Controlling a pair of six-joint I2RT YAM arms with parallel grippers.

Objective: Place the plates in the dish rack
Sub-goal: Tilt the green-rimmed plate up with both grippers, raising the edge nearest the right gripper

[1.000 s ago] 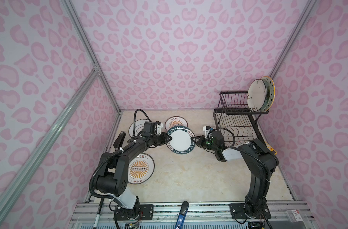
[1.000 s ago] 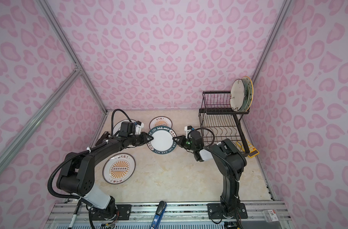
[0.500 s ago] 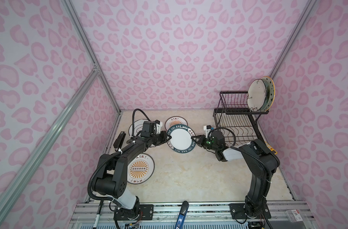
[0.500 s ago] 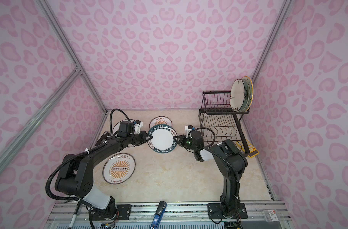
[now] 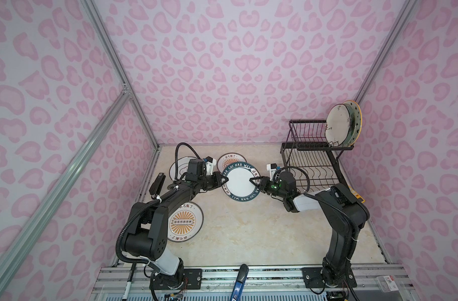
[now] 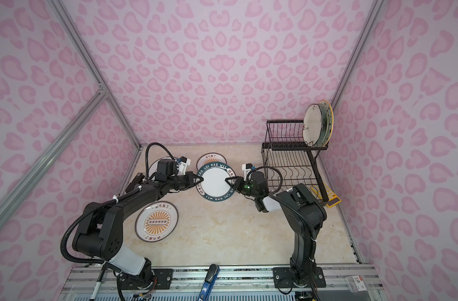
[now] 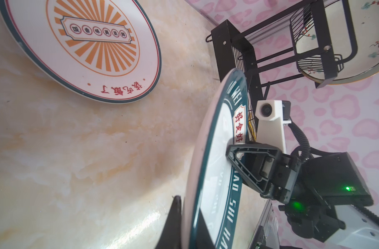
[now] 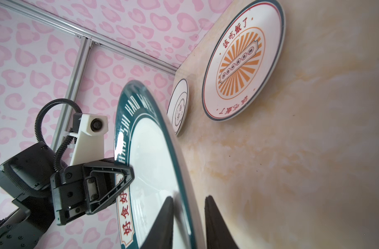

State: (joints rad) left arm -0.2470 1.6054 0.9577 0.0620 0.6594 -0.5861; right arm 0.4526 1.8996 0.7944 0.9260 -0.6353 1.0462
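1. Left end effector (image 5: 222, 179): clamped on the left rim of the dark-rimmed lettered plate (image 5: 239, 182). In the right wrist view its upper finger (image 8: 111, 185) lies flat over the lettered band.
2. Right end effector (image 5: 254, 180): astride the opposite rim with the jaws apart. In the right wrist view one finger (image 8: 162, 217) lies over the plate's white face. The other finger (image 8: 216, 220) stands off the underside, and a strip of table (image 5: 248, 234) shows in the gap.
3. Dark-rimmed lettered plate: face up and slightly tilted, over the middle of the table's back half, spanning the space between the two end effectors. It appears lifted clear of the table. The band is dark teal with white letters and a red-on-white label.
4. Plates lying flat on the table:
   - orange-sunburst plate (image 5: 185, 221), near the left edge, beside the left arm's elbow;
   - second orange-sunburst plate (image 5: 231, 159), near the back edge, partly hidden by the held plate;
   - white plate with black emblem (image 5: 177, 169), towards the back left corner, partly covered by the left arm.
5. Dish rack (image 5: 314, 166): at the back right corner. At the right end of its upper tier a cream sprigged plate (image 5: 336, 126) stands on edge, with a starry orange-rimmed plate (image 5: 355, 122) just behind it. I cannot tell whether another sits between them.
6. Blue-handled tool (image 5: 239, 282): on the rail in front of the table's front edge.
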